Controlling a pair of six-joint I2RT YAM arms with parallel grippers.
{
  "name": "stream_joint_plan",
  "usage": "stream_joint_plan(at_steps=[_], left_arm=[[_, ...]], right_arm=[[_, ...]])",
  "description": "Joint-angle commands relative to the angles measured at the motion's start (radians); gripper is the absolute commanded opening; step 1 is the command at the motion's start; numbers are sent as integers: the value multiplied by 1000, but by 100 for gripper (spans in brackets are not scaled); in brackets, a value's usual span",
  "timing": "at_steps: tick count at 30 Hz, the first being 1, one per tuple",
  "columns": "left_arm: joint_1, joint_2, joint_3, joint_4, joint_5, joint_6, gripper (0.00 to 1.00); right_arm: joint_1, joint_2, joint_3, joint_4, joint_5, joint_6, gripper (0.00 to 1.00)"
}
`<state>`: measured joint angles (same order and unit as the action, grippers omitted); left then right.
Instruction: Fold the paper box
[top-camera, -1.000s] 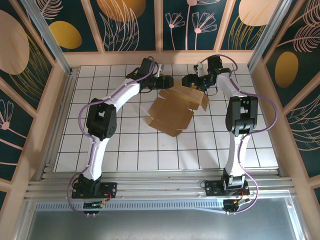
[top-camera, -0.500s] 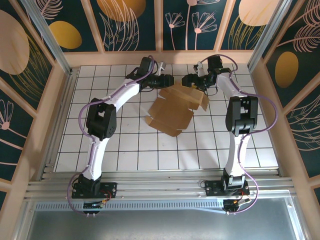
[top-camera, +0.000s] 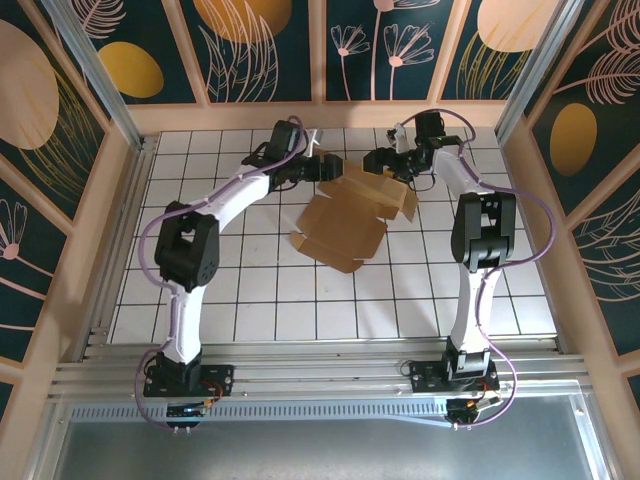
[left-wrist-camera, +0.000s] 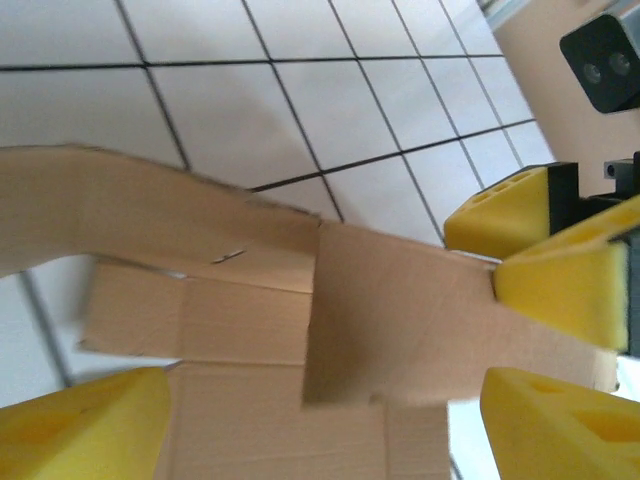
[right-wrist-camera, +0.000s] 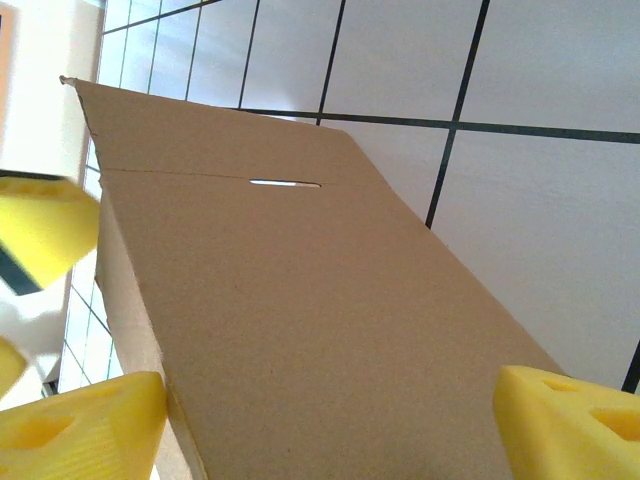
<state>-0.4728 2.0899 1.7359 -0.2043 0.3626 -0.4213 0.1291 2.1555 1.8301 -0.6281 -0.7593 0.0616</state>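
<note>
- Two grippers meet at the far edge of the plain brown corrugated cardboard paper box (top-camera: 340, 225). It lies partly folded on the white tiled desk (top-camera: 250, 300), toward the far middle and between the two arms.
- The step in hand looks like raising and tucking the far flaps. Most of the sheet lies flat, so I judge the fold to be in its early half.
- The left gripper (top-camera: 318, 166) is spread wide. In its wrist view its yellow foam fingertips (left-wrist-camera: 80, 425) stand either side of a short cardboard flap (left-wrist-camera: 400, 320) without pinching it.
- The right gripper (top-camera: 384, 163) is spread too, just beside the left one. A long cardboard panel (right-wrist-camera: 300, 330) with a narrow slot (right-wrist-camera: 285, 183) runs between its pads. Whether they touch the panel's edges I cannot tell.
- The next move probably calls for one gripper to steady the raised panel. The other would then nip the short flap and turn it inward toward the slot, gently, since the board creases easily.
- The box is a die-cut sheet with a clean surface and scored fold lines. Its near flaps lie flat, and the far end is lifted off the tiles.
</note>
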Motion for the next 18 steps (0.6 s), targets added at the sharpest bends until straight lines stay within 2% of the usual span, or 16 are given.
stream_joint_plan(at_steps=[1, 6, 11, 18], left_arm=[[14, -123, -91, 78, -124, 94, 81], [42, -104, -205, 109, -152, 100, 76], [43, 6, -188, 171, 12, 54, 66], [43, 144, -92, 205, -4, 11, 65]], right_arm=[[9, -5, -13, -15, 32, -2, 85], [9, -5, -14, -12, 31, 3, 85], [10, -9, -13, -11, 32, 12, 85], [10, -10, -11, -10, 38, 21, 86]])
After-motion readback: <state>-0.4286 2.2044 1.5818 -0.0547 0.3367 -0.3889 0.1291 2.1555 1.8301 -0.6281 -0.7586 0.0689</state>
